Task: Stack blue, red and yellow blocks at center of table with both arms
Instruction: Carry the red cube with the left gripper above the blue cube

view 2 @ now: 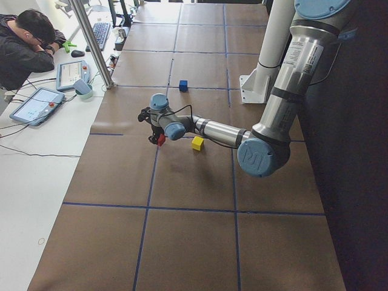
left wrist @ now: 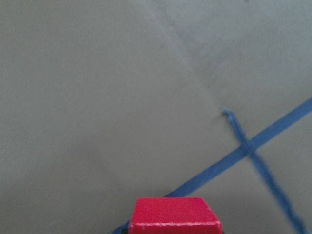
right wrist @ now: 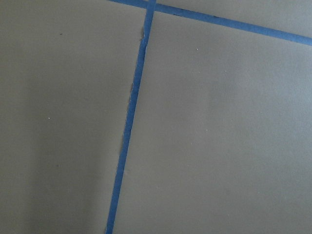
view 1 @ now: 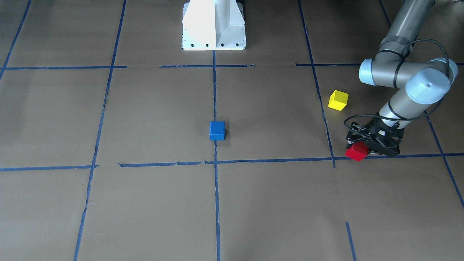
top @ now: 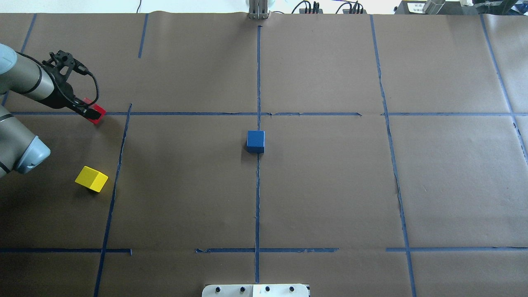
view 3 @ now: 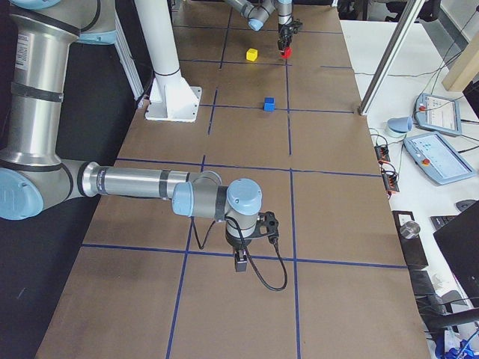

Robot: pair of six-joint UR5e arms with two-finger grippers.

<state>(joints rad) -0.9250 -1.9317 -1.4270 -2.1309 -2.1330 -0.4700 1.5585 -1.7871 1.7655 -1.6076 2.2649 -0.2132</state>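
Reading the overhead view from its left edge: noted left arm reaching out over the table near its left end. Found left gripper closed on the red block. Located that block right at a blue tape line, just short of a crossing of two lines. Cannot tell whether lifted clear of the paper or touching it. Confirmed in left wrist view: red top face at bottom centre, tape crossing beyond.

Found yellow block loose on the paper, nearer the robot than the red one, apart from gripper and arm, turned askew to the grid, just left of a lengthwise tape line.

Found blue block alone at table centre, sitting square on the central tape line, just robot-side of the cross line, well apart from both other blocks.

Sighted white pedestal at bottom edge, centre.

Sighted right arm in the exterior right view only, far along the table from all three blocks, with right gripper pointing down close over a tape line. Cannot tell finger spacing of right gripper. Recorded only brown paper and crossing tape in right wrist view.
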